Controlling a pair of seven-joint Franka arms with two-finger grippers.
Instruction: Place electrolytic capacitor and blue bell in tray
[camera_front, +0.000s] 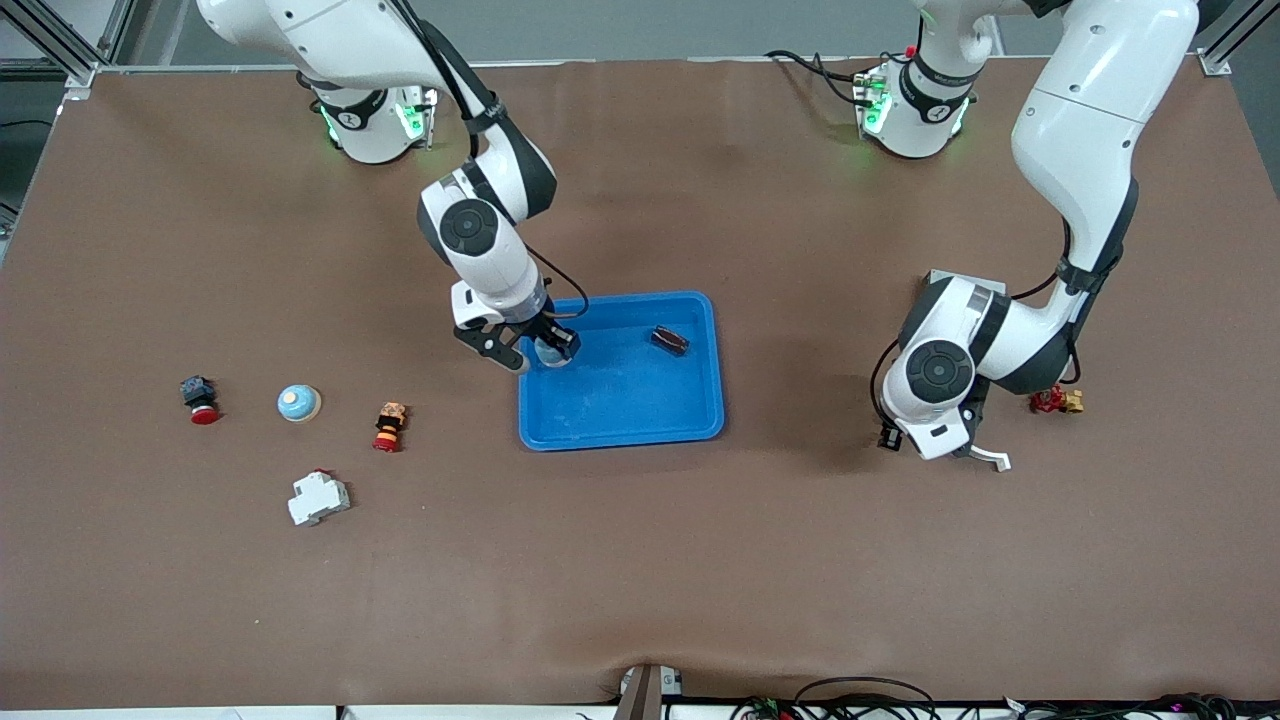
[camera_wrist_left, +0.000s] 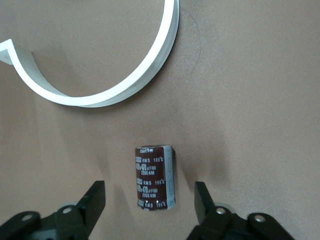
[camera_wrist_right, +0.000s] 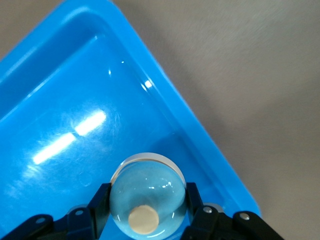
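At the right arm's end of the table lie things I leave alone: a red-capped button (camera_front: 201, 400), a pale dome (camera_front: 298, 403), an orange and red part (camera_front: 388, 427) and, nearer the front camera, a white breaker block (camera_front: 318, 497).

My right gripper (camera_front: 540, 350) hangs low over the corner of the tray (camera_front: 620, 440) that lies toward the right arm's end. Its fingers are clamped on the blue bell (camera_wrist_right: 146, 195), one pad on each side of the round body, so the dome cannot roll out. I hold it inside the rim rather than above it, so I judge that letting go here would drop it onto the tray floor and not onto the edge.

In the tray, toward the left arm's end, a small dark brown cylinder (camera_front: 670, 340) lies on its side; it looks like a capacitor, though I cannot be sure.

My left gripper (camera_wrist_left: 149, 192) is down over the bare table toward the left arm's end, well apart from the tray. Its fingers stand wide, astride the electrolytic capacitor (camera_wrist_left: 154, 176), which lies on its side between them with a gap at each flank, not gripped. I straddle its round sides so that closing would pinch across the barrel. A curved white strip (camera_wrist_left: 125, 85) lies near it, and a small red and yellow part (camera_front: 1058, 402) sits beside this arm
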